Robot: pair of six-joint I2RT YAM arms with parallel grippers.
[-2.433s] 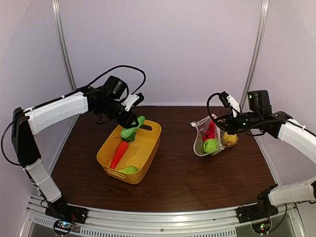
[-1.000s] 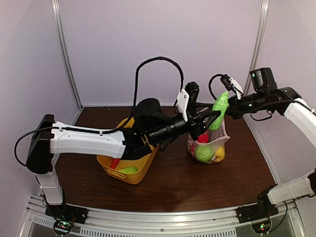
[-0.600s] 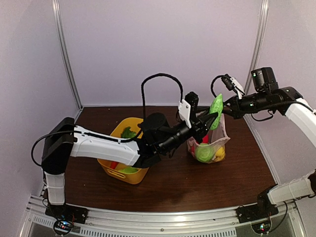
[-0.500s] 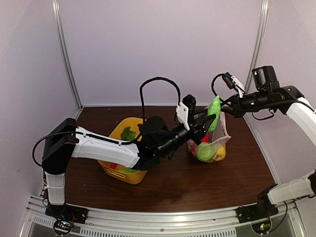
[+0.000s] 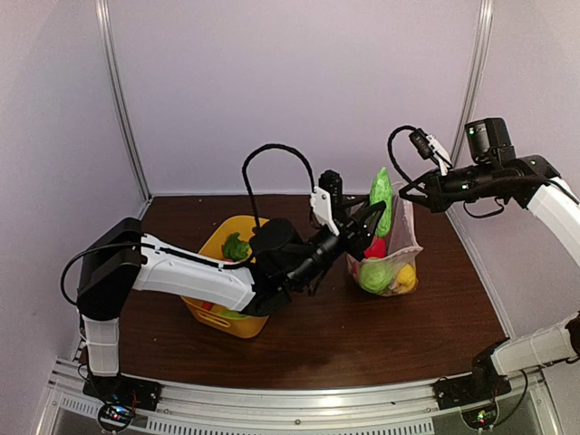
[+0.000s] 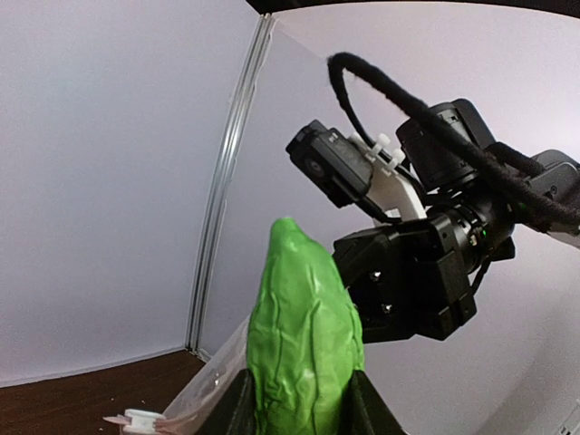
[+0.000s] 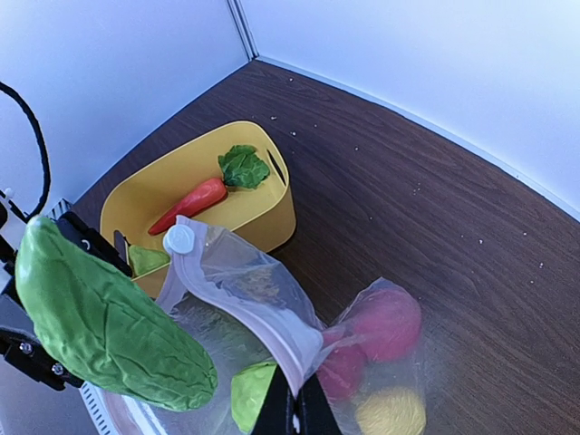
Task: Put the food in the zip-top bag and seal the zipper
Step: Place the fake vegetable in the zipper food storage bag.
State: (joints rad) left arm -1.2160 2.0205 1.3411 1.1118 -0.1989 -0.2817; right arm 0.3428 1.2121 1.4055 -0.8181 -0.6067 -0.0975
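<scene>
Since a couple of seconds ago the green veg has been carried from the tub over to the bag. It's gripped upright in the left pincer, right at the bag's mouth. The bag's top edge is pinched tight by the right pincer and held up over the bench. Red, green and yellow pieces are already inside, and a carrot is left in the tub.

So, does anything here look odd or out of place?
Nothing spilled or broken. The bag droops lopsided, pinched at one edge by the right pincer, while the left pincer holds a green vegetable at its mouth.
</scene>
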